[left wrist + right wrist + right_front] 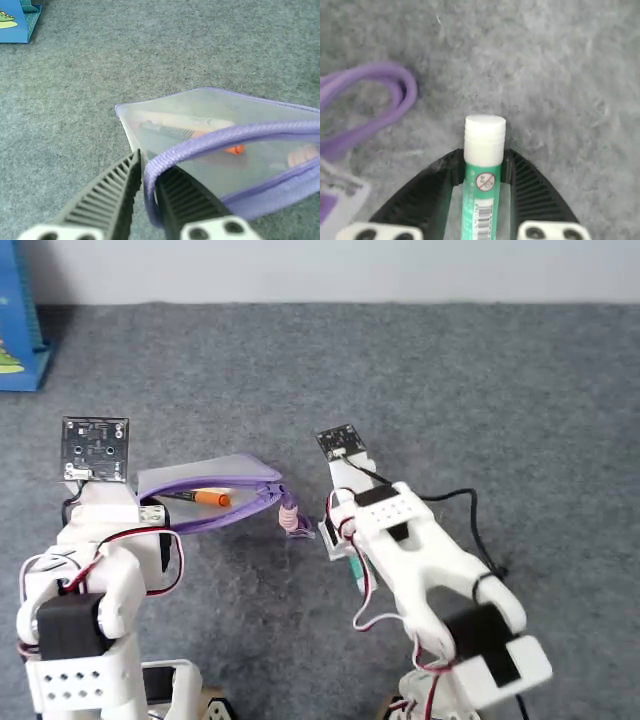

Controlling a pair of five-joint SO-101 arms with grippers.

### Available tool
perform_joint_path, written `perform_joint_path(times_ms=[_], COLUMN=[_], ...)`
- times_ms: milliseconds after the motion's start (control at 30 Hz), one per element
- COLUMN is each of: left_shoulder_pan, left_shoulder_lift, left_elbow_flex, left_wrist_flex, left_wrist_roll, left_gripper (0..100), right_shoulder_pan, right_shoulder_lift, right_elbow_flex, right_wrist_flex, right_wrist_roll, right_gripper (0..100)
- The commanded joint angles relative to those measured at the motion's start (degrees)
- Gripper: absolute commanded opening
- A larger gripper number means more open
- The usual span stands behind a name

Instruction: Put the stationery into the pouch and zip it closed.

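Now left gripper (145, 165) pinches one pouch (205, 106), right gripper (483, 159) one glue stick (484, 134).

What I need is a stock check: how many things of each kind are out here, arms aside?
1 pouch
1 pen, inside the pouch
1 glue stick
1 blue box
Total: 4
Anything more inside the pouch is too unclear to count.
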Motion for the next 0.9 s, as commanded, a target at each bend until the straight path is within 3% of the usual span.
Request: perform_joint_path(times_ms=[0,133,533,733,867], left_shoulder_pan=[0.0,0.0,0.0,0.0,0.0], left_shoulder_lift=[0.3,0.3,0.3,0.3,0.3], left_elbow_flex=[-0.2,-0.2,-0.2,-0.2,-0.2], left_wrist_flex=[-0.4,-0.4,-0.4,-0.4,-0.4], left_wrist_roll=[0.4,0.4,0.4,0.4,0.4], left_gripper=[1,1,1,1,1], right_shoulder_pan=[0.4,0.8,0.8,0.1,-4.3], right_shoulder_lift=[2.4,0.0,-31.8,-48.7,-56.0], right_elbow_flex=[-3.2,-2.8,-2.8,-2.9,-2.8], right_wrist_flex=[-0.6,0.5,19.1,19.6,18.2], right_wrist_roll=[1.0,5.3,5.6,5.6,5.0], right_gripper=[11.0,0.0,0.8,0.8,0.8])
